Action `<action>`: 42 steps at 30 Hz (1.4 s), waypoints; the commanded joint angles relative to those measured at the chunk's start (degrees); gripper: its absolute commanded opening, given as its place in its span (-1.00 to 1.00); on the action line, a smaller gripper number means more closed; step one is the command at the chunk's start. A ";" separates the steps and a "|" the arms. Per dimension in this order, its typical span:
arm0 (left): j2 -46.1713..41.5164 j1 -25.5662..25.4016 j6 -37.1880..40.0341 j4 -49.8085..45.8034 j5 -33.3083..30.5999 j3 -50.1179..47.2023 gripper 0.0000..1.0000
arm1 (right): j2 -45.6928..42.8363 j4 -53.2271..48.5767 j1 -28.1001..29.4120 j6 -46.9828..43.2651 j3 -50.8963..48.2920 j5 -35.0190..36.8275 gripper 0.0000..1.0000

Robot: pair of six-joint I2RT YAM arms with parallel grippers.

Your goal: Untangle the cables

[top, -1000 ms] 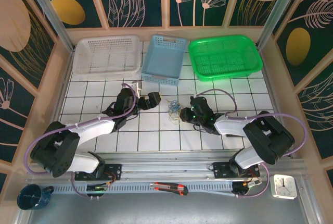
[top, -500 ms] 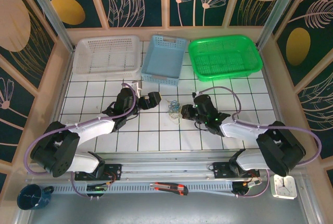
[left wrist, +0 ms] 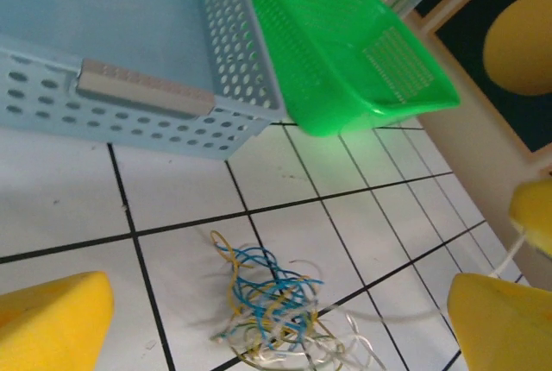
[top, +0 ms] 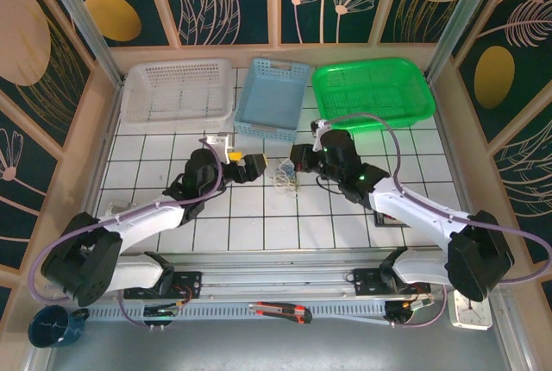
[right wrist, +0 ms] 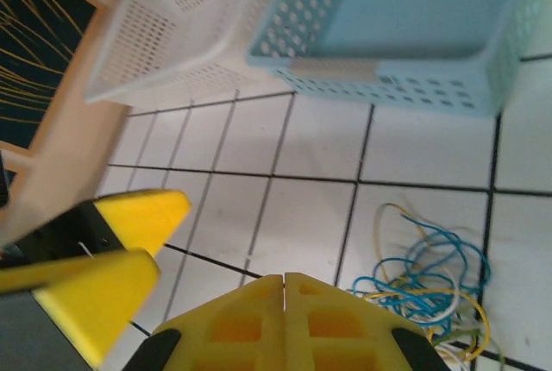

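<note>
From above, the white tiled bench (top: 259,226) carries three baskets in a row along its far edge: one white perforated plastic basket (top: 178,91), one pale blue plastic basket (top: 273,97) and one green plastic basket (top: 371,95). The small tangle of thin blue, yellowish and pale cables (top: 285,178) lies on the tiles just in front of the blue basket, between the two arms. The left arm's fingers (top: 256,165) stand just left of it. The right arm's fingers (top: 298,154) are just beside its upper right. On the rail at the near edge lie one red and black box cutter (top: 280,311), one dark blue mug (top: 56,325) and one small white clock (top: 470,311), which is partly covered by the right arm.

In the left wrist view, the left arm's fingers (left wrist: 52,319) are spread wide, with the cables (left wrist: 272,306) on the tiles between them. Behind are the blue basket (left wrist: 129,95) and the green basket (left wrist: 345,60). A pale strand runs off to the right, towards another yellow pad. I cannot count the single strands.

In the right wrist view, the right arm's fingers (right wrist: 259,319) are pressed together. I cannot tell whether a strand is pinched. The cables (right wrist: 431,285) lie to their right, and the left arm's fingers (right wrist: 138,216) stand parted at the left. The white basket (right wrist: 164,26) and the blue basket (right wrist: 414,34) stand behind.
</note>
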 commanded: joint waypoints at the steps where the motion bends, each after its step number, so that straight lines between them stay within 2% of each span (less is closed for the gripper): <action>1: -1.62 -0.20 3.42 7.67 2.97 -2.15 0.98 | 0.56 -2.46 0.88 -2.94 4.51 -1.20 -1.00; 9: 0.39 -1.06 6.37 13.18 4.38 -3.10 0.96 | 3.72 -2.96 2.22 -3.33 9.44 -2.06 -1.00; 19: 6.38 -2.38 10.59 14.08 0.35 -0.31 0.93 | 5.38 -3.47 3.98 -3.14 11.31 -1.73 -1.00; 26: 12.71 -3.32 10.77 19.00 0.15 2.90 0.90 | 5.30 -3.86 5.41 -2.69 12.63 -2.25 -1.00; 32: 18.58 -4.36 9.94 20.32 1.12 5.22 0.49 | 4.21 -4.50 5.70 -2.82 16.83 -1.98 -1.00; 42: 20.98 -4.48 7.09 25.62 -0.19 -2.15 -0.03 | 0.58 -3.07 2.52 -2.82 29.10 -4.54 -1.00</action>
